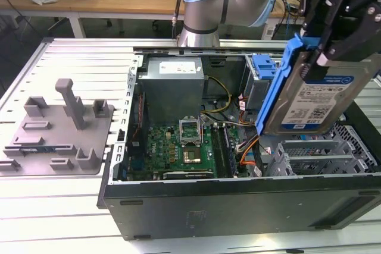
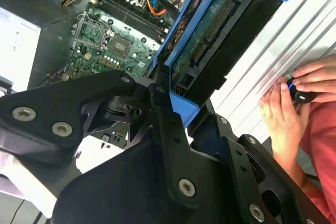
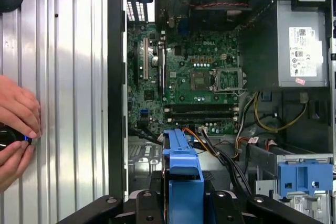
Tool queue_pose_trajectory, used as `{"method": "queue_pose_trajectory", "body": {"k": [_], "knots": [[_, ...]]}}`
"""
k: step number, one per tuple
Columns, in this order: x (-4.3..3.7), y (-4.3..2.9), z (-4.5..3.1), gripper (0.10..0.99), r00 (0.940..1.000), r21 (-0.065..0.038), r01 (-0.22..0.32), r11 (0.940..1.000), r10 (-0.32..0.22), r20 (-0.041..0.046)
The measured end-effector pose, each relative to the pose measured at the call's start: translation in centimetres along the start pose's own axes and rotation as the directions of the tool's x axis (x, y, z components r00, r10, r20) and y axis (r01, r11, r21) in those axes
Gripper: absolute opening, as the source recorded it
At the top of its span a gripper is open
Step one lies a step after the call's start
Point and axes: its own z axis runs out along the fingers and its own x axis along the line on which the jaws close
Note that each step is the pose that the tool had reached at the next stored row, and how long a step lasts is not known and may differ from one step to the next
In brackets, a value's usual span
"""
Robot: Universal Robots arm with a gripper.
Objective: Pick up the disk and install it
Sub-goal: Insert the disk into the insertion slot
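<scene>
Exterior view's left: grey moulded plastic fixture tray (image 1: pixel 59 141) with upright posts on ribbed metal table (image 1: pixel 71 57); middle, open black computer case (image 1: pixel 238 203) holds green motherboard (image 1: pixel 184 147), grey boxy power supply (image 1: pixel 172 84); right, hand (image 1: pixel 333 49) clamped on silver blue-railed disk (image 1: pixel 312 102), tilted above case
</scene>
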Motion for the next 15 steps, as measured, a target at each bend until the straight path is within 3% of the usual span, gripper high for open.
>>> {"method": "queue_pose_trajectory", "body": {"k": [4,6,12,15], "knots": [[0.16,-1.26,-0.02,0.369,1.0000,0.000,0.000,1.0000,0.000,0.0000],[0.28,-2.47,-0.04,0.369,1.0000,0.000,0.000,1.0000,0.000,0.0000],[0.39,-4.07,-0.04,0.369,1.0000,0.000,0.000,1.0000,0.000,0.0000],[0.40,-4.51,-0.01,0.369,1.0000,0.000,0.000,1.0000,0.000,0.0002]]}}
